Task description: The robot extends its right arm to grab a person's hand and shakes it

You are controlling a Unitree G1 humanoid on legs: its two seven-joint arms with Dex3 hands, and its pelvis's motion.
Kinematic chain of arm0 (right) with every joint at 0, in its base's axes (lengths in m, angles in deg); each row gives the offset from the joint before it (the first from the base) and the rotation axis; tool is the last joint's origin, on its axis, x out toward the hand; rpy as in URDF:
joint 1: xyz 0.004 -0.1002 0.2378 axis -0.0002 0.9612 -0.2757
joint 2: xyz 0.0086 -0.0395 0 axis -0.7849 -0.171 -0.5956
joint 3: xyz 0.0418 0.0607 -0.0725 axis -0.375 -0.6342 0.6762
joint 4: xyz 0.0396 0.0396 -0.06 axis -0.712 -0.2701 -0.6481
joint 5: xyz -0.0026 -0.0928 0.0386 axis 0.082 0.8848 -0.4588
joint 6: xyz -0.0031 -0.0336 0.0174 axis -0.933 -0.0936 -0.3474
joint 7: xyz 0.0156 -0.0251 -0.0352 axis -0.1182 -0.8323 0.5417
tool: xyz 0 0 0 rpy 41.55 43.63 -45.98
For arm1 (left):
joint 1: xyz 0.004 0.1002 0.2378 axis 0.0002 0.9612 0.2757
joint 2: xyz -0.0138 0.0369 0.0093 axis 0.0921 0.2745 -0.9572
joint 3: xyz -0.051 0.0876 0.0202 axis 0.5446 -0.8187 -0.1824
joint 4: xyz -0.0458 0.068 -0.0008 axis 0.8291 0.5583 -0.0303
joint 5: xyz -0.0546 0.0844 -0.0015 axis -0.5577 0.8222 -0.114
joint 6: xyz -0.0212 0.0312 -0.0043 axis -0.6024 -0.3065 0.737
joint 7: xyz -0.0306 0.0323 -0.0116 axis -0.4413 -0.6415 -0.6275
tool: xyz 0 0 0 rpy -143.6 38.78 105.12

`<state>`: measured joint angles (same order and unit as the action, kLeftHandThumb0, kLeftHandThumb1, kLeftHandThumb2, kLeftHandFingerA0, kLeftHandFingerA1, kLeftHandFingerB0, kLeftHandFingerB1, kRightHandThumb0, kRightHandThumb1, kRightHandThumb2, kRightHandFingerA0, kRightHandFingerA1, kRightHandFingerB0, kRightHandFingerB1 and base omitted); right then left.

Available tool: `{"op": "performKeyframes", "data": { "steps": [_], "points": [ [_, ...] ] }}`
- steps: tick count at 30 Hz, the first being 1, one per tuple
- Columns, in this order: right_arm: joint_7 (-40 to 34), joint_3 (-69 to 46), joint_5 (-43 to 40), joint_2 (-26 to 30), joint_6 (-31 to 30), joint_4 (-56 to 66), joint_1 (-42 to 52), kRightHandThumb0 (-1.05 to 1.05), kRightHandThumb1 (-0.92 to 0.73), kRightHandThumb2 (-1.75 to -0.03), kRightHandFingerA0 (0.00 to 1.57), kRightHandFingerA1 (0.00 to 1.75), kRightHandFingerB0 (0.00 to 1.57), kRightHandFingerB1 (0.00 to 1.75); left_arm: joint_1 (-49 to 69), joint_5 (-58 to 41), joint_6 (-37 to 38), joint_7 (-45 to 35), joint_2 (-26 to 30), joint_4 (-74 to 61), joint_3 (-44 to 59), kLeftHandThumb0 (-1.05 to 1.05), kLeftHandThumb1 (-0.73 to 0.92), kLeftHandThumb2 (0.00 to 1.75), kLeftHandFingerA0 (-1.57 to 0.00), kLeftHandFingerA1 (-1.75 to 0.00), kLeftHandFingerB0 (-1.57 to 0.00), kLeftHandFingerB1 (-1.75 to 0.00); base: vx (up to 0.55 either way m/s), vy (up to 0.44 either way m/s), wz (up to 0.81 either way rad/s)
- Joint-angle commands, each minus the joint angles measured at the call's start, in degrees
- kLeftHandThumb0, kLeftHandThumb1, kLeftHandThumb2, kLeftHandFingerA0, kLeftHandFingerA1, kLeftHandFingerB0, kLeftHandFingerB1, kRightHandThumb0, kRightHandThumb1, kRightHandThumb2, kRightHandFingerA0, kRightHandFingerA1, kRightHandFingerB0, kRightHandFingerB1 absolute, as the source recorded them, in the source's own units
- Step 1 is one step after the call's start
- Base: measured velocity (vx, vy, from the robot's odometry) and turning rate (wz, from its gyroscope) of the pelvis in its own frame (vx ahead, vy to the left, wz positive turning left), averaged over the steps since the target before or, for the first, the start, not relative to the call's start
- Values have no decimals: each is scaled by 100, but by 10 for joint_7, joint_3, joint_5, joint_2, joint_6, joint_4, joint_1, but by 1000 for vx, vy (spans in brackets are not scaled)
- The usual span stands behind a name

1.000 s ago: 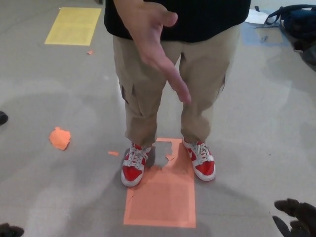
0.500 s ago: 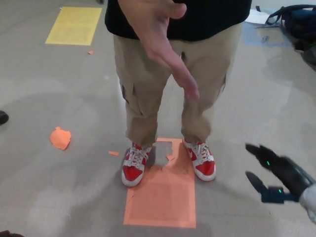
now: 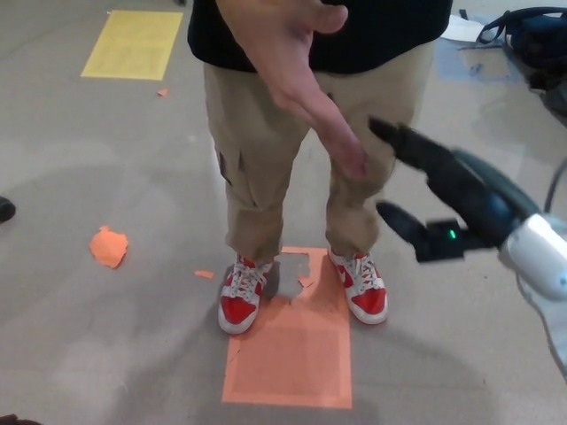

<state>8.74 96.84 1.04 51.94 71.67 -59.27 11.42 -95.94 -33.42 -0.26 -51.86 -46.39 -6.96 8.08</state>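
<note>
While the right hand [image 3: 425, 199] hangs with fingers [image 3: 416, 150] spread wide and empty, the person's hand [image 3: 297, 75] lies to its upper left, long axis slanting down toward it, fingertips near, apparently not touching. Left hand: barely visible, far off.

The person [image 3: 319, 133] is cut off just above the waist by the top edge. Part of the trousers is hidden behind the person's hand [image 3: 292, 62]. Right of the person, the robot's right forearm [image 3: 545, 266] is cropped by the edge.
</note>
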Motion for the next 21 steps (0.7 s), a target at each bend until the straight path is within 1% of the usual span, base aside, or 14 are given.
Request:
{"op": "performKeyframes", "data": {
  "steps": [1, 2, 3, 4, 5, 6, 7, 8, 9, 10, 15, 17, 18, 21],
  "points": [
    [125, 57, 97, 1, -225, 88, -150, -87, -73, -112, 0, 24, 0, 11, 13, -11, 33, -14, 15, 6, 12, -73, 73, 103, -6, -43, -7, -39, 0, 0, 0],
    [126, 59, 96, 1, -229, 87, -154, -87, -73, -112, 0, 24, 0, 11, 13, -11, 32, -13, 14, 6, 13, -73, 73, 103, -6, -43, -7, -39, 0, 0, 0],
    [129, 62, 92, 0, -234, 82, -163, -88, -91, -67, 0, 23, 0, 0, 14, -9, 35, -9, 15, 7, 12, -78, 75, 103, -10, -44, -5, -40, 0, 0, 0],
    [132, 65, 87, -3, -240, 76, -174, -89, -70, -94, 0, 23, 0, 0, 14, -9, 33, -8, 17, 4, 12, -78, 76, 103, -5, -41, -1, -37, 0, 0, 0],
    [134, 68, 82, -5, -242, 71, -183, -89, -70, -94, 0, 23, 0, 0, 14, -9, 28, -8, 19, 1, 13, -78, 76, 103, -5, -41, -1, -37, 0, 0, 0],
    [137, 71, 82, -6, -248, 69, -189, -88, -91, -67, 0, 26, 0, 0, 14, -12, 28, -11, 20, 2, 16, -77, 76, 104, -4, -41, -3, -37, 0, 0, 0],
    [138, 74, 82, -6, -252, 69, -192, -88, -91, -67, 0, 26, 0, 0, 14, -12, 28, -13, 20, 2, 17, -77, 76, 104, -4, -41, -3, -37, 0, 0, 0],
    [139, 77, 79, -11, -255, 58, -204, -91, -72, -98, 0, 23, 0, 1, 14, -15, 32, -11, 19, 3, 20, -80, 76, 100, -4, -40, -2, -37, 0, 0, 0],
    [140, 81, 78, -13, -256, 51, -211, -93, -74, -99, 2, 23, 0, 0, 14, -14, 33, -9, 19, 4, 21, -72, 72, 101, -10, -44, -7, -41, 0, 0, 0],
    [139, 86, 76, -17, -256, 38, -218, -90, -74, -111, 0, 25, 0, 10, 15, -13, 35, -9, 20, 4, 21, -77, 76, 102, -5, -41, -1, -37, 0, 0, 0],
    [125, 95, 63, -36, -259, -33, -245, -98, -78, -111, 0, 20, 0, 4, 13, -15, 37, -23, 21, 6, 24, -70, 73, 104, -5, -43, -5, -38, 0, 0, 0],
    [112, 89, 43, -58, -256, -111, -266, -101, -78, -110, 0, 16, 0, 0, 13, -15, 41, -23, 19, 12, 26, -70, 72, 102, -13, -46, -2, -39, 0, 0, 0],
    [113, 92, 44, -63, -257, -135, -274, -101, -78, -110, 0, 15, 0, 0, 16, -13, 44, -20, 19, 13, 25, -33, 62, 114, 0, -48, 0, -47, 0, 0, 0],
    [107, 97, 43, -76, -247, -215, -303, -100, -77, -110, 0, 16, 0, 1, 14, -5, 38, -15, 19, 11, 19, -33, 62, 114, 0, -47, 0, -47, 0, 0, 0]
  ]
}}
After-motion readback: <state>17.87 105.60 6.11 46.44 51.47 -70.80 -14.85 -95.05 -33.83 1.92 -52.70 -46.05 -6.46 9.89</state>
